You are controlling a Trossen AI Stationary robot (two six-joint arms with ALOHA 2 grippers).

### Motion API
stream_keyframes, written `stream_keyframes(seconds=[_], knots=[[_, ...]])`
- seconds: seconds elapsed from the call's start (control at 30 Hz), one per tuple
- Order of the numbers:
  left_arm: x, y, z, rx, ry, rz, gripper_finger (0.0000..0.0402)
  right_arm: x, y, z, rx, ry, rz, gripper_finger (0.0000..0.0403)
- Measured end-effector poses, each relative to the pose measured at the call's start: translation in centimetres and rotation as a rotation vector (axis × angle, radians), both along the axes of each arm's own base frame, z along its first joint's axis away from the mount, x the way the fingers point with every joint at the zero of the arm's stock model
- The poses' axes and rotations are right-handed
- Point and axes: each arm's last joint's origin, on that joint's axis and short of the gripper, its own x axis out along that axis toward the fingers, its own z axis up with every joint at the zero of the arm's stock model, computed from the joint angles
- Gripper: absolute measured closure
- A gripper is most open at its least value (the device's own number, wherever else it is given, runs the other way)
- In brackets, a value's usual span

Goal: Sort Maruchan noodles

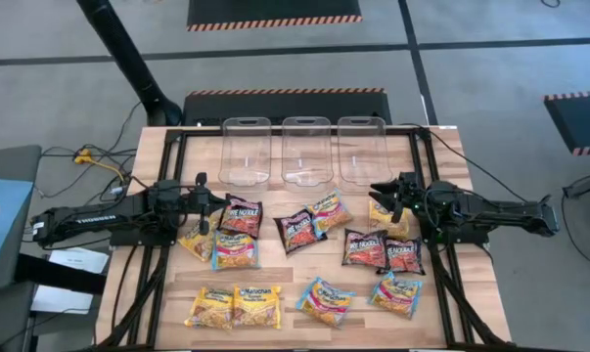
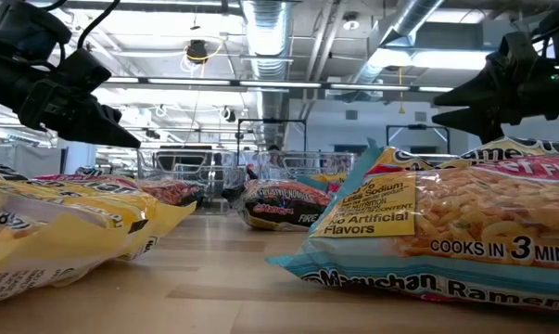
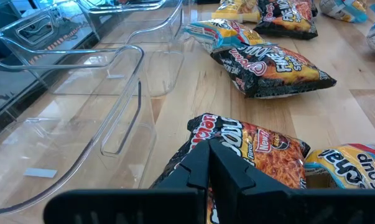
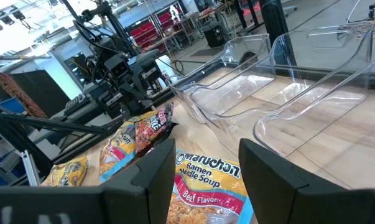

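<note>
Noodles (image 1: 299,231) are seen from above scattered flat across the table (image 1: 275,279), in front of three clear bins (image 1: 307,149) set side by side at its far edge. A dark packet (image 1: 242,215) lies just under the left gripper (image 1: 214,202), which is closed and empty. The right gripper (image 1: 385,198) is held open over a yellow packet (image 1: 383,217) near the right bin.

In the low view, a blue-edged packet (image 2: 446,232) fills the near right, yellow ones (image 2: 66,232) the near left, and both grippers are raised clear of the table.

In the left wrist view, the shut fingers (image 3: 209,168) are seen above a dark packet (image 3: 255,146), beside a bin (image 3: 69,118).

In the right wrist view, the fingers (image 4: 271,168) stand apart over a beef-flavor packet (image 4: 203,186), nothing gripped; the left arm (image 4: 112,81) is seen beyond.
</note>
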Motion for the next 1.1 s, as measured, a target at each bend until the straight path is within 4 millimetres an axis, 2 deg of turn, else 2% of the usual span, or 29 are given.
stream_keyframes(seconds=[0.73,0.9,1.1], knots=[[0.0,0.0,0.0,0.0,0.0,0.0,0.0401,0.0,0.0,0.2,0.011,-0.028,-0.002,0.02],[0.0,0.0,0.0,0.0,0.0,0.0,0.0401,0.0,0.0,1.5,-0.023,-0.111,0.004,0.02],[0.0,0.0,0.0,0.0,0.0,0.0,0.0401,-0.6,0.2,5.1,-0.145,-0.203,0.024,0.02]])
